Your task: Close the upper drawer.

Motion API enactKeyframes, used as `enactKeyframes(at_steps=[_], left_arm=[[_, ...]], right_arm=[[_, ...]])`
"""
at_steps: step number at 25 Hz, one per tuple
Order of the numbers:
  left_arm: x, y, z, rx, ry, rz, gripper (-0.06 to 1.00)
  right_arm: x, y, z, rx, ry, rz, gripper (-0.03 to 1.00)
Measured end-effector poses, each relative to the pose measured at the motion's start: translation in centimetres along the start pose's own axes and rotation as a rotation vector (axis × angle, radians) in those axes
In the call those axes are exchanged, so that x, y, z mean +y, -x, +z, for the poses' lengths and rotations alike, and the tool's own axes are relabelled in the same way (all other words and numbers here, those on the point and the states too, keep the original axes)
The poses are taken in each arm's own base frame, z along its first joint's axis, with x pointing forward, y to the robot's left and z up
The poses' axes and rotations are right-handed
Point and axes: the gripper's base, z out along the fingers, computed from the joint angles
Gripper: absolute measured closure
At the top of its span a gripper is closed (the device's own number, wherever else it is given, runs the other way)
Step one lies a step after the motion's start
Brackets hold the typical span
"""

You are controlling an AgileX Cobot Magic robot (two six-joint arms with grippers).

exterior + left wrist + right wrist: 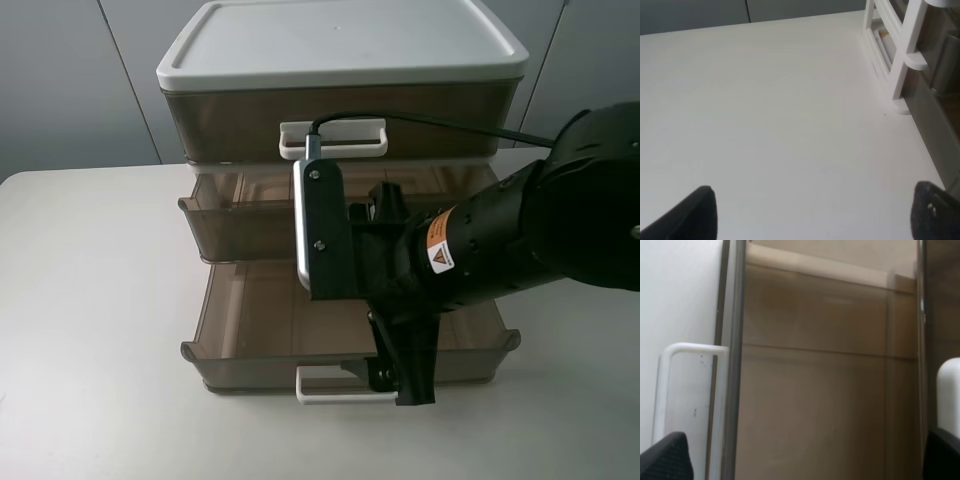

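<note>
The upper drawer [240, 225], the smoky-brown middle tier, stands partly pulled out. My right arm hides its small handle in the exterior view. My right gripper [400, 345] hangs fingers-down over the far-pulled-out lowest drawer [270, 320]. In the right wrist view the right gripper [805, 465] is open and empty. One fingertip [665, 460] is by the lowest drawer's white handle [685, 390]. The other fingertip [942, 455] is below a white loop [950, 390] on the dark upper drawer front [940, 315]. My left gripper [817, 215] is open and empty over the table beside the cabinet.
The top tier [340, 115], tall-fronted with a wide white handle [335, 140], is shut under a white lid. The lowest drawer's handle [335, 385] juts toward the table's front. A black cable [450, 125] runs over the cabinet. The cabinet's white frame [905, 50] stands by the left gripper.
</note>
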Motion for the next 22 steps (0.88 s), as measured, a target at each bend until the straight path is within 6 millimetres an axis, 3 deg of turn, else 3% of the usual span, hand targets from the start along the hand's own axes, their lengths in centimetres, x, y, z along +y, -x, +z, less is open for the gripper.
enactKeyframes(at_steps=[22], left_arm=[[0.0, 0.0, 0.0, 0.0, 0.0, 0.0, 0.2]], right_arm=[[-2.3, 0.0, 0.9, -0.106, -0.151, 0.029, 0.27]])
